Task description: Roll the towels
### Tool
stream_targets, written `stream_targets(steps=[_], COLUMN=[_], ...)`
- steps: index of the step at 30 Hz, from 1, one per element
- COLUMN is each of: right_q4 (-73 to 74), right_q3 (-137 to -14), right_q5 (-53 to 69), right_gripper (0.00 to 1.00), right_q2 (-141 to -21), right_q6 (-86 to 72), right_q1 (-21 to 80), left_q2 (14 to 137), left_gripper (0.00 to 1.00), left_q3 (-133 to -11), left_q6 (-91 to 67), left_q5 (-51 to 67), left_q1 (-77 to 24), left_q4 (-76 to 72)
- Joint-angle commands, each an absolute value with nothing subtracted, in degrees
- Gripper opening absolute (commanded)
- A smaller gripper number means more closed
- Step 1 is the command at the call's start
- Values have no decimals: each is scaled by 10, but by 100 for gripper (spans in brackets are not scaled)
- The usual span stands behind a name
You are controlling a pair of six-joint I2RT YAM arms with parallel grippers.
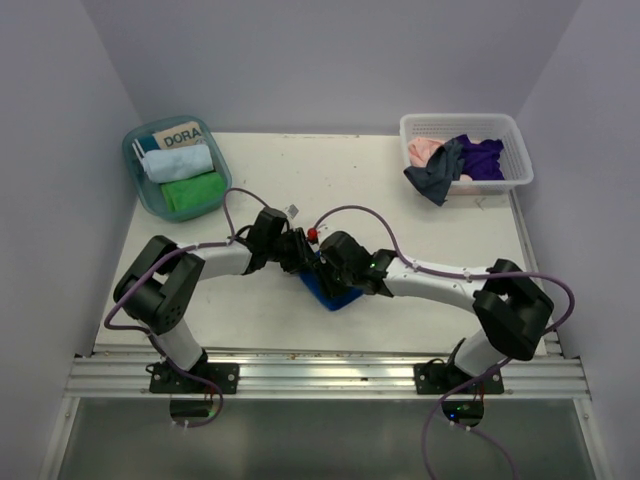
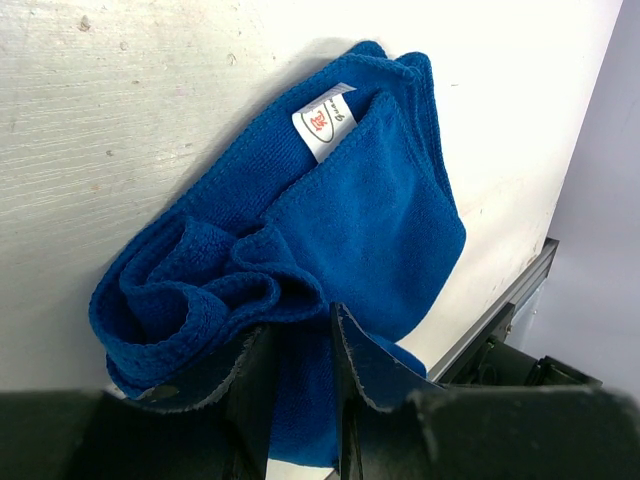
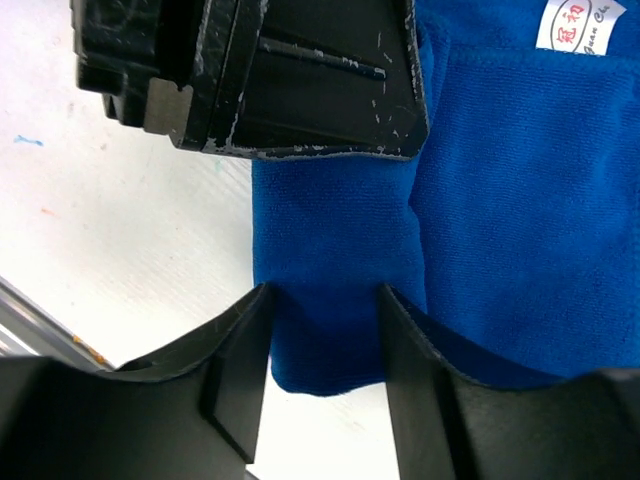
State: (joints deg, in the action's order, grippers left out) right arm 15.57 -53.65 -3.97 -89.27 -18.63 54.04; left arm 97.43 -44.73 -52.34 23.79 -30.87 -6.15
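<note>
A royal blue towel (image 1: 326, 291) lies bunched and partly folded at the middle of the table, its white tag (image 2: 322, 120) facing up. My left gripper (image 1: 299, 251) comes at it from the left. Its jaws (image 2: 300, 325) are shut on a thick fold of the blue towel (image 2: 370, 210), beside a loose rolled lump. My right gripper (image 1: 332, 263) meets it from the right and stands open (image 3: 325, 295), its fingers straddling a narrow folded end of the towel (image 3: 520, 200). In the right wrist view the left gripper (image 3: 290, 80) sits just beyond.
A teal tub (image 1: 131, 165) at the back left holds a rolled light blue towel (image 1: 178, 165) and a green one (image 1: 193, 192). A white basket (image 1: 455, 119) at the back right holds pink (image 1: 428, 150), grey (image 1: 438, 175) and purple (image 1: 485, 155) cloths. A metal rail (image 1: 330, 375) edges the table front.
</note>
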Motion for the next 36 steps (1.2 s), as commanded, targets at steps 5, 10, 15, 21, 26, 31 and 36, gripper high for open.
stream_targets(steps=[5,10,15,21,26,31,36], right_q4=[145,153,136,123,118,109,63], right_q3=[-528,-533,-523,-515,-505,-497,-474], right_q5=[-61,-79,-112,-150,-175,-172,-132], right_gripper=[55,64,65,58,35,1,0], right_q2=[-911,-926,-949,-987,-1014,-1004,-961], right_q6=[-185,-185,-201,-225,-245,-257,-260], right_q1=[552,571,598,603,603,603,598], left_q2=[991,991,990,983,967,934,873], left_gripper=[31,31,31,31,34,41,54], left_q3=[-432,-440,-446,-445,-450,-457,-473], left_q6=[-490,-490,-489,-488,-492,-493,-478], left_q5=[207,206,205,205,207,230,238], left_q1=[-314,-314,-313,-314,-310,-290,-253], left_q4=[-1,20,23,30,42,62,105])
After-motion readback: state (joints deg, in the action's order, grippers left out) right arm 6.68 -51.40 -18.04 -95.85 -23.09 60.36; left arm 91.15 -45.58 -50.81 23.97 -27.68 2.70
